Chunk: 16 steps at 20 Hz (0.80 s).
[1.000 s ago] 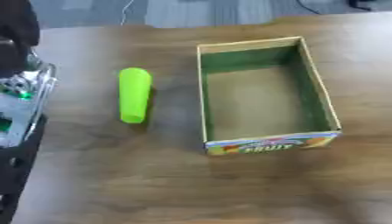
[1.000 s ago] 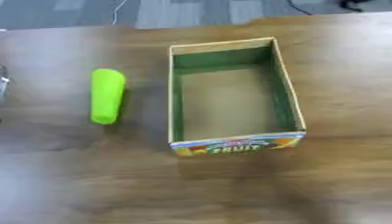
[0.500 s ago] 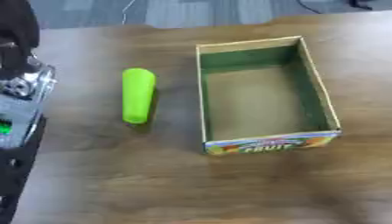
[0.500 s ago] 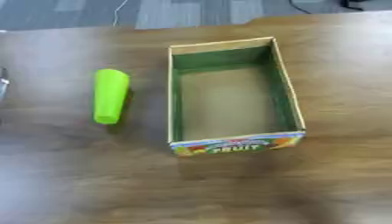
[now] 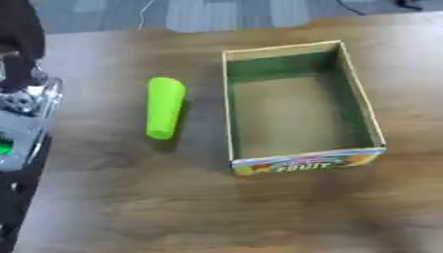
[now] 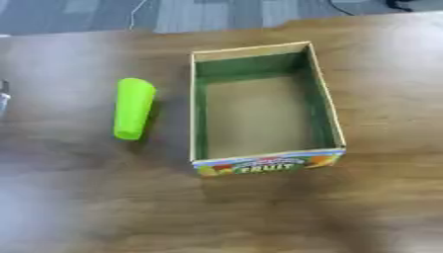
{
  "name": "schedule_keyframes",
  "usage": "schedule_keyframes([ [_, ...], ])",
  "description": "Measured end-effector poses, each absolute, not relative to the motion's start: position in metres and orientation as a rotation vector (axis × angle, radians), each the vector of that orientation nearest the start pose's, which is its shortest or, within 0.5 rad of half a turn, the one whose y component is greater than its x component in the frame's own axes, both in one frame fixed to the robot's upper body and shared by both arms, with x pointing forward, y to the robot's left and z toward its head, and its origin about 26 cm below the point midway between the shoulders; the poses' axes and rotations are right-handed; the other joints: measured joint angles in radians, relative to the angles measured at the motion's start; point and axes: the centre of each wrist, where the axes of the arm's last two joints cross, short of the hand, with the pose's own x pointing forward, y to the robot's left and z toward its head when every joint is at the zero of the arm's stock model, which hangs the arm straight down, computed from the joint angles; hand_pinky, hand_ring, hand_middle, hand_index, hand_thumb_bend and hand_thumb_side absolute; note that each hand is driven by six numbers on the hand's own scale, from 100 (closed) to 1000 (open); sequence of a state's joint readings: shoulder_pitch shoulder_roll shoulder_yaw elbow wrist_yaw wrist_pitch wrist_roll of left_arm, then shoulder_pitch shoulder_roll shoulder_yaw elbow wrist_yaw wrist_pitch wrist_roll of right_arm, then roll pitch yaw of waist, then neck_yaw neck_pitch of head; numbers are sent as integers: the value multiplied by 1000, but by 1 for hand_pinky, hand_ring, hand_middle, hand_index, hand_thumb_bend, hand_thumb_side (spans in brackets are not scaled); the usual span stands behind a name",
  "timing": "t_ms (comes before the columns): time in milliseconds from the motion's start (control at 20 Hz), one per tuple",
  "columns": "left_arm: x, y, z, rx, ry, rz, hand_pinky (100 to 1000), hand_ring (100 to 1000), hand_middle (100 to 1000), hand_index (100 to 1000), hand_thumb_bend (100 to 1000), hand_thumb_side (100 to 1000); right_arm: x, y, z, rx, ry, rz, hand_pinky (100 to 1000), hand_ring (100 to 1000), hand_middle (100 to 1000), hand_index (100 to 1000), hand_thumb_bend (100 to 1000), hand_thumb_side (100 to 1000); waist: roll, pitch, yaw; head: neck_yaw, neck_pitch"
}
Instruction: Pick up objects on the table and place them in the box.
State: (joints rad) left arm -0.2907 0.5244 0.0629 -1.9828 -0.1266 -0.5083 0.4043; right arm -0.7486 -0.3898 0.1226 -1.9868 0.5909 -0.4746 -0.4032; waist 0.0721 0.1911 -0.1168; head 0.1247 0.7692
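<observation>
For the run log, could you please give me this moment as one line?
stage: before pickup | green cylinder: lying on table, left of box | box: open, nothing inside | left arm: at left edge | hands: left partly seen

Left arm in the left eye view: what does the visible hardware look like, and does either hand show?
Only part of the left arm shows at the left edge: black upper section, silver metallic housing below it, a small green light, then black again. No cables or markings can be made out. Part of the left hand is in view.
</observation>
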Motion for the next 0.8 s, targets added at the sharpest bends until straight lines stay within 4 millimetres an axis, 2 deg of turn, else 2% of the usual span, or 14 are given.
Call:
schedule_keyframes([
  [100,295,305,214,-616,3437,335,573,695,741,886,930,823,309,-193,321,572,2787,-443,609,781,819,845,100,1000,5,0,-4,0,0],
  [150,294,306,211,-629,3495,385,564,697,746,902,1000,780,309,-193,321,574,2788,-447,604,781,819,845,100,1000,8,0,-5,0,0],
  [350,285,319,202,-759,3713,652,558,713,772,925,1000,680,309,-194,320,578,2787,-465,599,779,818,845,100,1000,20,0,-10,0,0],
  [400,283,324,200,-805,3763,739,558,712,770,924,1000,687,309,-194,320,581,2789,-470,598,779,818,845,100,1000,24,0,-11,0,0],
  [450,281,328,198,-845,3807,823,566,731,793,931,1000,621,309,-194,319,583,2792,-476,595,779,818,845,100,1000,28,0,-11,0,0],
  [500,278,331,197,-891,3843,920,571,736,799,932,1000,607,309,-194,318,583,2793,-480,594,779,818,845,100,1000,32,1,-13,0,0],
  [550,276,335,197,-943,3868,1025,598,756,818,941,1000,571,309,-194,318,583,2792,-485,591,778,817,845,100,1000,36,2,-16,0,0],
  [600,275,338,198,-998,3878,1133,588,749,812,938,1000,580,309,-194,318,583,2792,-487,591,778,817,845,100,1000,38,2,-19,0,0],
  [650,274,341,201,-1055,3874,1233,640,784,845,957,1000,543,309,-194,318,583,2792,-489,590,777,817,845,100,1000,39,3,-20,0,0],
  [700,273,343,203,-1109,3860,1328,651,791,852,961,1000,538,309,-194,318,583,2791,-490,590,777,817,845,100,1000,40,3,-21,0,0],
  [750,273,346,205,-1169,3829,1422,721,836,890,994,1000,523,309,-194,318,583,2791,-491,587,776,817,845,100,1000,42,5,-23,0,0],
  [800,272,348,208,-1243,3779,1516,731,842,895,999,1000,520,309,-194,318,583,2791,-492,587,776,817,845,100,1000,44,7,-24,0,0],
])
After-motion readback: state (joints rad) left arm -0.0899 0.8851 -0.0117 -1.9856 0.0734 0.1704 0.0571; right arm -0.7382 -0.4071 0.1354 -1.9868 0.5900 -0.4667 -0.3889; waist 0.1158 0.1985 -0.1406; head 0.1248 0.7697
